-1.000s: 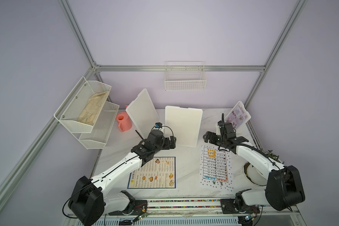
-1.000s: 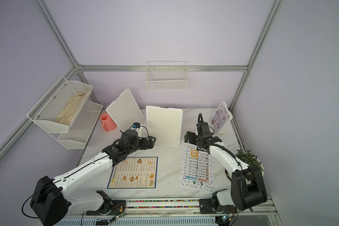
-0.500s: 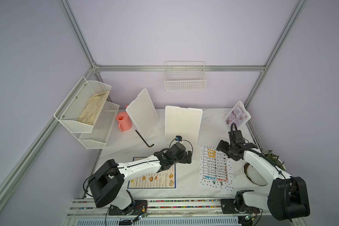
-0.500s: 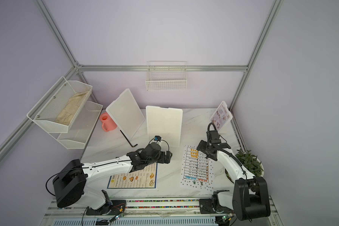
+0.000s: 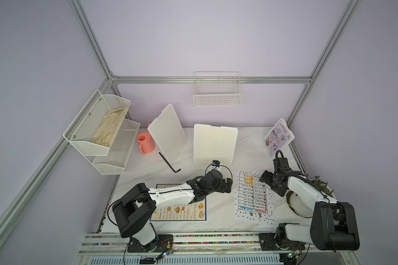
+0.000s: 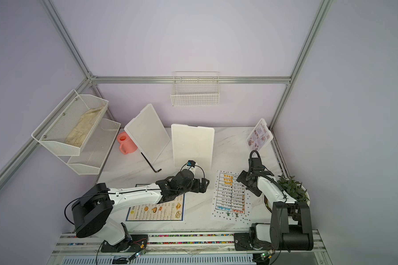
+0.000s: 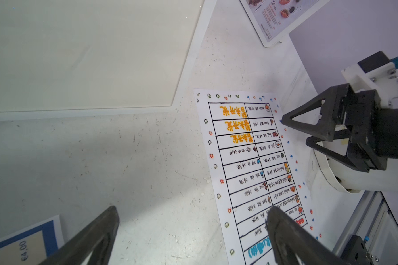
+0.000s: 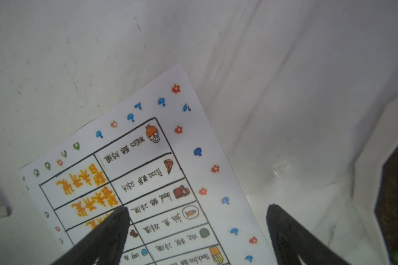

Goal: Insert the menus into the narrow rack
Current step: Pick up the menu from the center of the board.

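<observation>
The white dotted menu [image 5: 252, 195] [image 6: 230, 195] lies flat on the table between my grippers. My left gripper [image 5: 228, 185] [image 7: 193, 213] is open, above bare table just left of the sheet. My right gripper [image 5: 268, 187] [image 8: 198, 210] is open and straddles the far right edge [image 8: 136, 183]. The dark-bordered menu [image 5: 182, 211] [image 7: 21, 243] lies partly under my left arm. The small photo menu [image 5: 278, 137] [image 7: 274, 18] leans at the back right. The narrow wire rack [image 5: 217, 94] [image 6: 194, 94] hangs on the back rail.
Two white boards [image 5: 168, 132] [image 5: 214, 146] stand leaning at the back. A pink cup [image 5: 145, 143] and a black hex key [image 5: 170, 164] sit beside them. A mesh two-tier shelf [image 5: 97, 133] holds a cloth. A potted plant [image 5: 317, 183] stands by my right arm.
My left arm swung from the back left to the middle, beside the dotted menu. My right gripper drew back to the sheet's right edge. Both stayed open.
</observation>
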`<state>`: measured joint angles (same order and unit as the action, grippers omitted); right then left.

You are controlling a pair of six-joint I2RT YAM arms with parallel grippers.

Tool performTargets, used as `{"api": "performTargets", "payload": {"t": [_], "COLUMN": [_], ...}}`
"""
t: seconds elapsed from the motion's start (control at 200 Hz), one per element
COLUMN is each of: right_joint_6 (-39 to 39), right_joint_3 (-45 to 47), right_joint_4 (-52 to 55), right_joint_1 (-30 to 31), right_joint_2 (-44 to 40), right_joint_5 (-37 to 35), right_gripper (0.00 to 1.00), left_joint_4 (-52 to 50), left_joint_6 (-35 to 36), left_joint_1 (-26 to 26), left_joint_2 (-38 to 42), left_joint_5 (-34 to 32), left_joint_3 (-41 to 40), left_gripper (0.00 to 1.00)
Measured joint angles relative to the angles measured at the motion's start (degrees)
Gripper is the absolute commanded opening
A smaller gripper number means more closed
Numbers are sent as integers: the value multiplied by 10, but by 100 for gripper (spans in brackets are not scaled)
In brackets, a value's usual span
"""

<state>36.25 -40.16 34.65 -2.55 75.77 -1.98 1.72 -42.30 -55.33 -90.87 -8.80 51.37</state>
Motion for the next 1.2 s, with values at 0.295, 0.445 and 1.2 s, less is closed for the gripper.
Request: {"api": "performTargets", "payload": {"t": [0.295, 0.445, 1.2], "right_joint_6": [4, 12, 17], "right_joint_3": [9, 12, 18], "right_joint_4": [-4, -3, -1], "right_joint_1": [-11, -11, -12], "right_joint_2": [8, 9, 22], "right_joint_5": [6, 10, 17], "right_gripper": [97, 97, 94], "left_joint_4": [9, 13, 17], "left_joint_6": [-1, -1, -18], "left_joint_1": [0, 0, 2], "left_joint_2": [0, 0, 0], "left_joint_5": [0, -1, -7], "left_joint_3": [0, 0, -24], "left_gripper": [100, 100, 100]}}
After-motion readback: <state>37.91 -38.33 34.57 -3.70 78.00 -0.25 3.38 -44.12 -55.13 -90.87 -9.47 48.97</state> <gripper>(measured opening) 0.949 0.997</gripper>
